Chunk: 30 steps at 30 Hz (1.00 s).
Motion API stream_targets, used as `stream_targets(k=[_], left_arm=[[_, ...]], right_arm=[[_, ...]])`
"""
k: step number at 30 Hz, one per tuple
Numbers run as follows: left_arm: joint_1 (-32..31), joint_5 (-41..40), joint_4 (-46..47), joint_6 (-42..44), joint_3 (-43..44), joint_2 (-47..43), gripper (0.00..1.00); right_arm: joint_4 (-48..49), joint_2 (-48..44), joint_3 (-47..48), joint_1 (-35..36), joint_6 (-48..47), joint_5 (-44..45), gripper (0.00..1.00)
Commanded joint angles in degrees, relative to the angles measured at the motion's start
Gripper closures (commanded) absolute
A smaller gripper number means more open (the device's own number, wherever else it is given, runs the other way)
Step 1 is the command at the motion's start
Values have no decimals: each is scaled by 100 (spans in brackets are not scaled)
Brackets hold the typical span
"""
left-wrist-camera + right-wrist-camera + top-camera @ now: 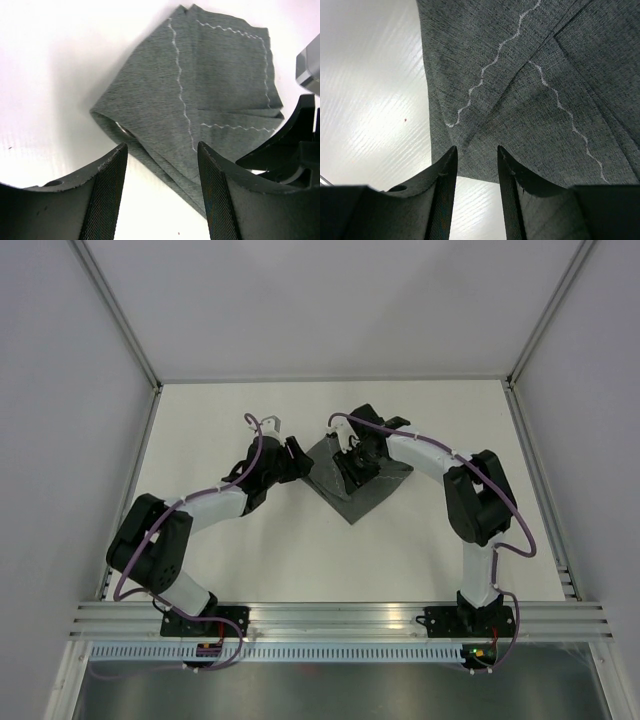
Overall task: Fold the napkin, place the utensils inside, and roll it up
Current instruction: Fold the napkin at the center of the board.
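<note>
Lying folded on the counter (300, 560), the napkin (200, 100) looks soft, light and floppy; a hemmed edge seems best to pinch. Left hand (161, 150) and right hand (477, 150) both gape, empty.

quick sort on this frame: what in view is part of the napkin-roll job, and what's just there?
Job:
- napkin, folded
- left gripper, open, near its edge
- right gripper, open, at the cloth
- shiny bit in the fold's corner, maybe the fork; too small to tell

Just there:
- table
- aluminium rail
- enclosure walls
</note>
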Motion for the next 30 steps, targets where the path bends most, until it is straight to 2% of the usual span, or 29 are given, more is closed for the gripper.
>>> stream_targets(k=[1, 17, 23, 30], left_arm=[[43, -354, -197, -382, 8, -98, 36], [105, -354, -267, -453, 315, 525, 37], [113, -380, -267, -470, 429, 701, 37], [113, -336, -284, -462, 508, 789, 37]], right_arm=[[23, 179, 62, 2, 145, -69, 56], [40, 347, 124, 11, 277, -544, 53], [76, 346, 115, 11, 277, -623, 58], [67, 197, 150, 11, 330, -764, 52]])
